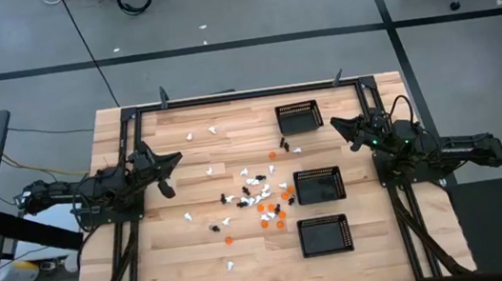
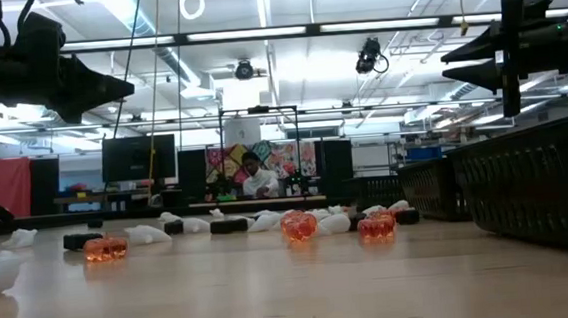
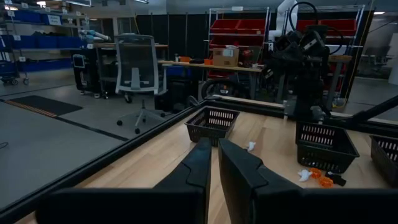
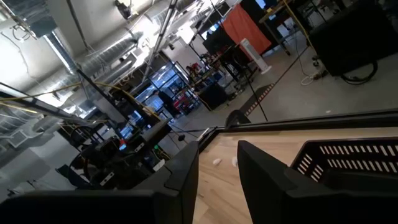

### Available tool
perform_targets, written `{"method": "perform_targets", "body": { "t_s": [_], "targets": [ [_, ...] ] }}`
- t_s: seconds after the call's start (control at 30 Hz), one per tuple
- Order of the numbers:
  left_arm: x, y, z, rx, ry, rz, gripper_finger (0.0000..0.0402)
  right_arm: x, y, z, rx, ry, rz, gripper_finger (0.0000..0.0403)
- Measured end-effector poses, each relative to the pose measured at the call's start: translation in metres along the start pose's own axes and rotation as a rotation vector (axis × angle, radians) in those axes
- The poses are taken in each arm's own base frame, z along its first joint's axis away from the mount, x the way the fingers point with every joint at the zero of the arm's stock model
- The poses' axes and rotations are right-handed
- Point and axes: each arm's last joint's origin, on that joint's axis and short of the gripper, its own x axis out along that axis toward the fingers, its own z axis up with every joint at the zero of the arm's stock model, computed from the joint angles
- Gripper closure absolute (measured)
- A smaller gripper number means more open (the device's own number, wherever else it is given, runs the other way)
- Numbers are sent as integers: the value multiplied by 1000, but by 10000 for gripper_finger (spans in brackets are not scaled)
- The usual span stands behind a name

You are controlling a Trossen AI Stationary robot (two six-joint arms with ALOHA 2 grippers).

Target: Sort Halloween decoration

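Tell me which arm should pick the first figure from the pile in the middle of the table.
Probably the right. The right gripper hovers empty beside the mesh trays, and the figures cluster just next to those trays. The left gripper hangs empty farther from the cluster and from every tray.
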Motion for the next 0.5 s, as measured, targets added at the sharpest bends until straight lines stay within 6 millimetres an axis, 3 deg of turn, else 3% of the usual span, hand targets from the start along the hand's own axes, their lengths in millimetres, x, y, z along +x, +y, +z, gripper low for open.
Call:
{"method": "perform_targets", "body": {
  "t_s": [0.37, 0.5],
  "targets": [
    [0, 0, 1, -12, -11, 0, 361, 0, 0, 0, 0, 0, 0, 286],
    [0, 0, 9, -134, -87, -5, 361, 0, 0, 0, 0, 0, 0, 286]
  ]
}}
